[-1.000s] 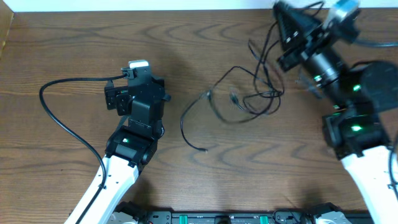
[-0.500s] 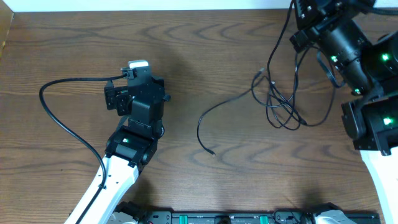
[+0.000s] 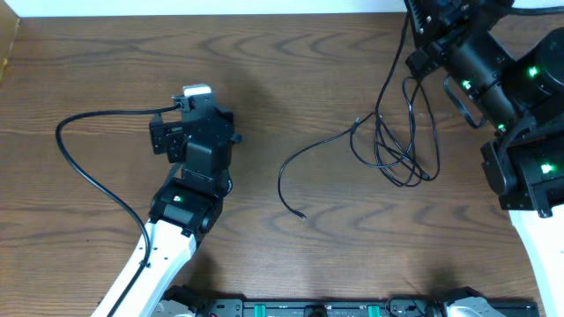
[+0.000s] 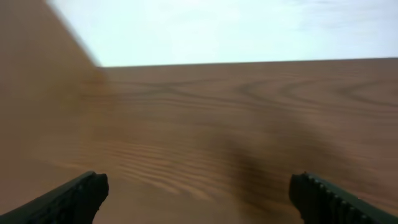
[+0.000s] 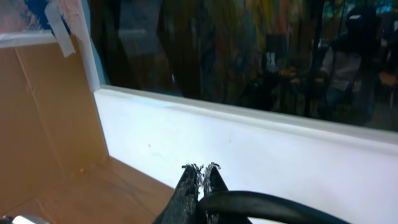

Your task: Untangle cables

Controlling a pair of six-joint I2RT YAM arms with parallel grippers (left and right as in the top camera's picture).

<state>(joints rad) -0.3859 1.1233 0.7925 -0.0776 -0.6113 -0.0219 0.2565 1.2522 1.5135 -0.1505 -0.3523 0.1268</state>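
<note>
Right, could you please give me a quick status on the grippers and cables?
Left gripper open, empty, off to the side. Right gripper shut on cables, bundle raised at one end, tail trailing on table. No obstruction seen.

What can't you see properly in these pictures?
- Right wrist: the right gripper is shut, but whether it pinches a cable doesn't show.
- Overhead: where the cables reach it, hidden by the arm and the top edge.
- Overhead: plug tips, too small.
- Left wrist: blurred; left gripper cut by the bottom edge.
</note>
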